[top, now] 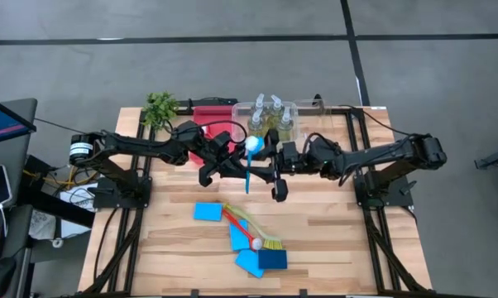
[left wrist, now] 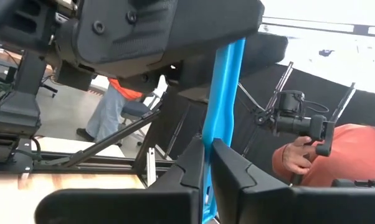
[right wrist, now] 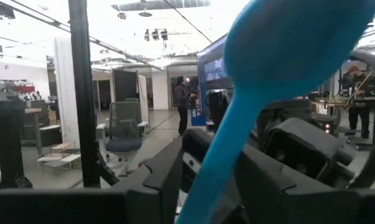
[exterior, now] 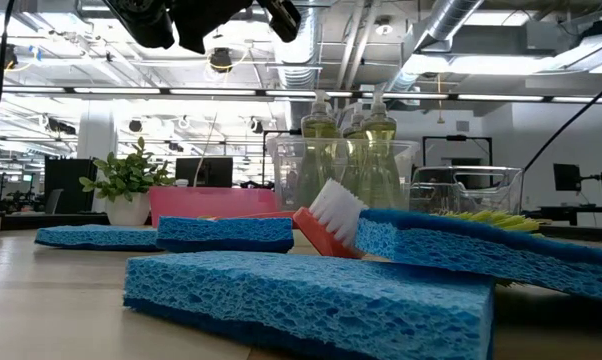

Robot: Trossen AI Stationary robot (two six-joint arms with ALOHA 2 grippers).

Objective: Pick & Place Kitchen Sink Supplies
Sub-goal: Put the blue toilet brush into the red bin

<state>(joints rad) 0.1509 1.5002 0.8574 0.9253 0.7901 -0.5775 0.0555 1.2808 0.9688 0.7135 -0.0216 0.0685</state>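
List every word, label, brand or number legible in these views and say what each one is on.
None can be read.
Bottles in the clear bin: no label text can be made out.
Screen in the room behind, right wrist view: glowing, content too blurred to read.
Blue brush, sponges, red tray: no print visible.

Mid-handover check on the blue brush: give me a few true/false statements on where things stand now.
1. The left gripper is shut on the blue brush. True.
2. The bottles lie loose on the wooden table. False: they stand upright in the clear bin.
3. The blue brush is held above the table, between the two arms. True.
4. The red brush is inside the red tray. False: it lies on the table among the blue sponges.
5. The right gripper is parked far from the blue brush. False: the brush handle runs between its jaws.
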